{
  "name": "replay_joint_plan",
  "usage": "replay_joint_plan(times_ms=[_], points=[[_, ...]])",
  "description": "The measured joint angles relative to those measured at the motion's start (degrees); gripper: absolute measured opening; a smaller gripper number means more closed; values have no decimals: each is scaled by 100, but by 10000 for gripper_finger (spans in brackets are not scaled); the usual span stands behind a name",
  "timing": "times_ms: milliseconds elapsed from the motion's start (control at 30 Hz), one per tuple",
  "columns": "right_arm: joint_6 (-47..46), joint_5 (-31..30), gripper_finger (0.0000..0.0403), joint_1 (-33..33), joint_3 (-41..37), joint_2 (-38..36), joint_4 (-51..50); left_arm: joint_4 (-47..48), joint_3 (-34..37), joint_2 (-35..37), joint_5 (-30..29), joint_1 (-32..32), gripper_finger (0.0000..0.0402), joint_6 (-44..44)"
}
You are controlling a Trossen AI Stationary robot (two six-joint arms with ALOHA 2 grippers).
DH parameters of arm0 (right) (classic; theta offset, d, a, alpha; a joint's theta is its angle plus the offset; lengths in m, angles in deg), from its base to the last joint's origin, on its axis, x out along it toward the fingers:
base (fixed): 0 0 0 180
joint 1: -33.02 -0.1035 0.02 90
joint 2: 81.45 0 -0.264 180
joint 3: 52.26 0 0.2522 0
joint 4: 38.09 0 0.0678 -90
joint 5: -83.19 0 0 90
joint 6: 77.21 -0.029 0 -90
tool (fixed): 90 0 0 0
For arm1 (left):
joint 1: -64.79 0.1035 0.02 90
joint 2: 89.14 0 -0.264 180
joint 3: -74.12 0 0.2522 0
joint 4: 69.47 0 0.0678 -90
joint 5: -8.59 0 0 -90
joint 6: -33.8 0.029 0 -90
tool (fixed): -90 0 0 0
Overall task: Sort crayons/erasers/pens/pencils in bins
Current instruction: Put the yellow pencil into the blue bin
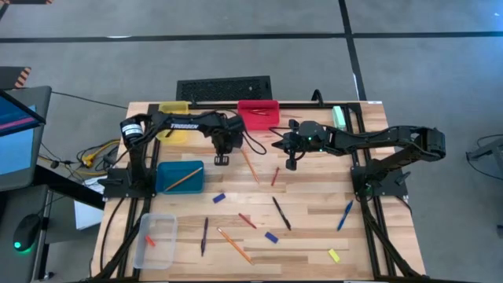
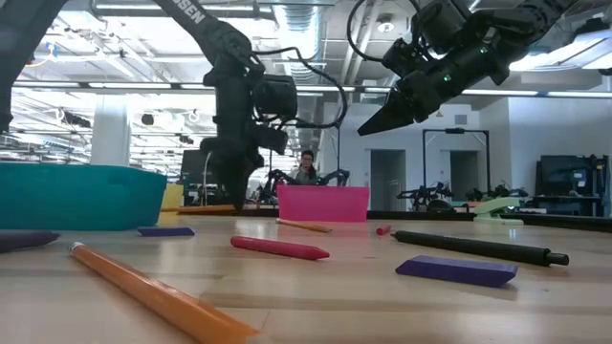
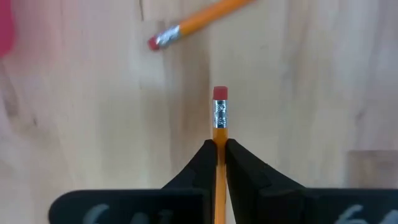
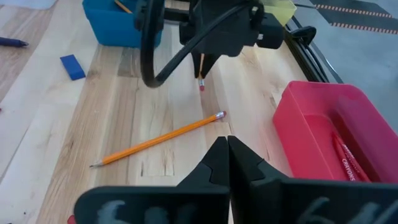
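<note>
Pencil (image 3: 219, 127) sorting is the step in hand: the left gripper (image 3: 220, 148) is clamped on 1 orange pencil, held level with its eraser end out to the side just above the wood, between the teal bin (image 1: 179, 176) and the red bin (image 1: 258, 113). Next, I judge, it must carry it to the teal bin, where 1 pencil already lies. Farther off, the right gripper (image 4: 227, 144) hovers pinched together and empty over a second pencil (image 4: 158, 139) lying beside the red bin.

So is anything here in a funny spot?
Yes. An orange-red eraser sits alone in the clear bin, while pens, erasers and crayons lie scattered on the table. The left gripper pinches a pencil.
</note>
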Motion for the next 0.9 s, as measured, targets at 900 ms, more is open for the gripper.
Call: replay_joint_plan(times_ms=[900], points=[[53, 31, 8, 2, -5, 130, -44, 1772, -1577, 878, 362, -306, 9, -1142]])
